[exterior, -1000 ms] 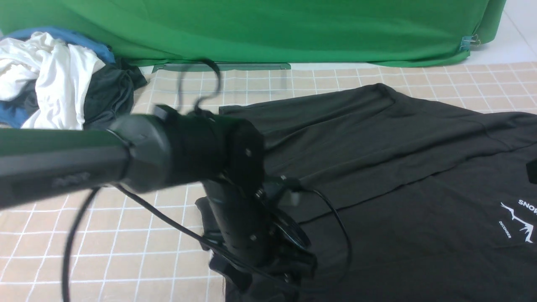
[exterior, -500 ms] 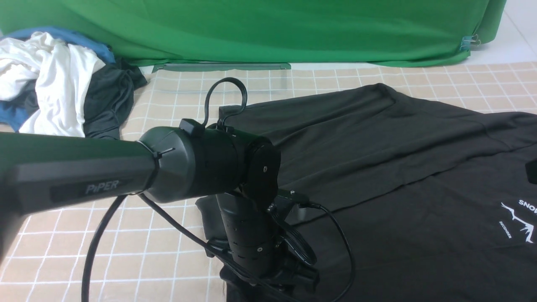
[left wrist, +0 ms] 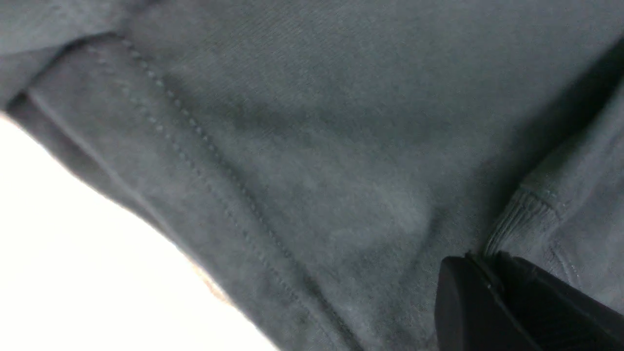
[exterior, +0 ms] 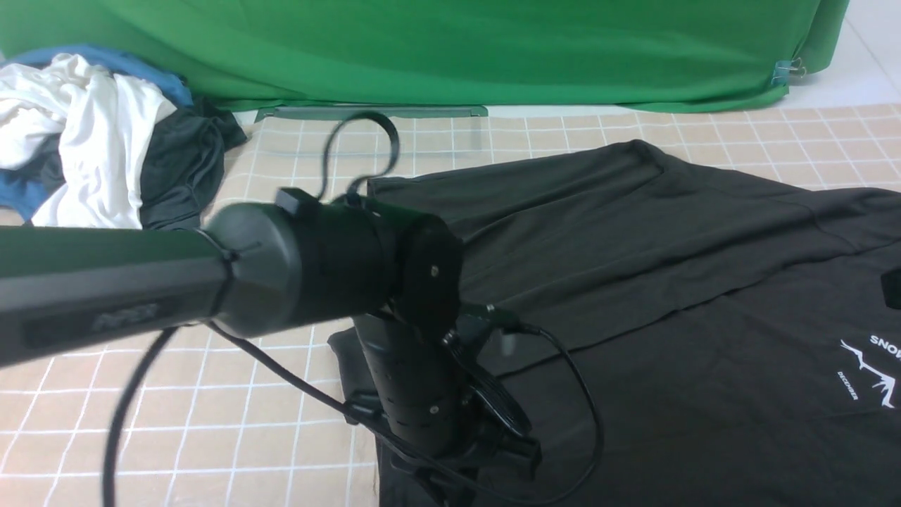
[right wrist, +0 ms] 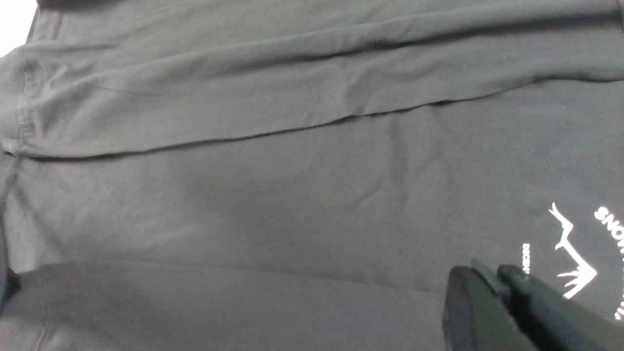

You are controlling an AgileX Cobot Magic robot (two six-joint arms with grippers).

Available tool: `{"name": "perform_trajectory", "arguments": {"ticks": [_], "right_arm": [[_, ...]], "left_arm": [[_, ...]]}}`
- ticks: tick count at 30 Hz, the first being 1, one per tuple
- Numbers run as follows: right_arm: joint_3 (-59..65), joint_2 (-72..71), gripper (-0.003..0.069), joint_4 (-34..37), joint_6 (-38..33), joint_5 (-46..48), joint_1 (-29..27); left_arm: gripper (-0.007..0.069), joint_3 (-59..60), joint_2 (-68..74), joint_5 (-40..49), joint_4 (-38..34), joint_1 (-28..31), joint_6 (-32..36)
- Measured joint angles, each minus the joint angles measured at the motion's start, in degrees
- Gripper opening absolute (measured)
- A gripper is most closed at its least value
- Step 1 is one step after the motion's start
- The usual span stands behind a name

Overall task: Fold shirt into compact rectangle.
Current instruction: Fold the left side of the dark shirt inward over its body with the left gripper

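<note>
The black shirt [exterior: 669,282] lies spread over the checked table, its white graphic [exterior: 869,373] at the right edge. My left arm reaches down to the shirt's near left corner, where the left gripper [exterior: 486,458] is mostly hidden by its own wrist. In the left wrist view the left gripper [left wrist: 482,256] is shut on a ribbed fold of the shirt [left wrist: 292,146]. In the right wrist view the right gripper [right wrist: 487,273] is shut beside the graphic [right wrist: 573,258], with the shirt [right wrist: 292,195] well below its tips.
A pile of white, blue and dark clothes [exterior: 91,134] sits at the back left. A green cloth [exterior: 457,49] hangs along the far edge. The checked tablecloth [exterior: 211,394] shows bare to the left of the shirt. The left arm's cable [exterior: 584,408] loops over the shirt.
The left gripper's jaws have closed onto the shirt's edge, and the left arm has shifted slightly left and upward. The right side looks unchanged.
</note>
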Motion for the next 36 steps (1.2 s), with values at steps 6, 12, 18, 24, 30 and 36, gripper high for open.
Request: {"name": "perform_trajectory", "arguments": {"ticks": [6,12,18,24,30,36], "right_arm": [[0.0,0.0,0.0081,0.0,0.0,0.0,0.0],[0.0,0.0,0.0082,0.0,0.0,0.0,0.0],[0.0,0.0,0.009,0.0,0.0,0.0,0.0],[0.0,0.0,0.0092,0.0,0.0,-0.8,0.0],[0.0,0.0,0.0098,0.0,0.0,-1.2,0.0],[0.0,0.0,0.0104,0.0,0.0,-1.1,0.0]], "left_arm": [[0.002,-2.4,-1.1,-0.7,0.2,4.2,0.0],[0.002,-10.6,-1.1,-1.9,0.6,10.6,0.5],[0.002,-16.4,-1.1,-4.5,2.2,15.7,1.1],[0.002,-17.4,0.4,-12.6,2.6,19.1,1.7],[0.0024,-17.4,5.9,-17.6,2.6,19.7,1.9],[0.0174,-18.3,7.0,-16.8,4.9,19.7,-2.0]]}}
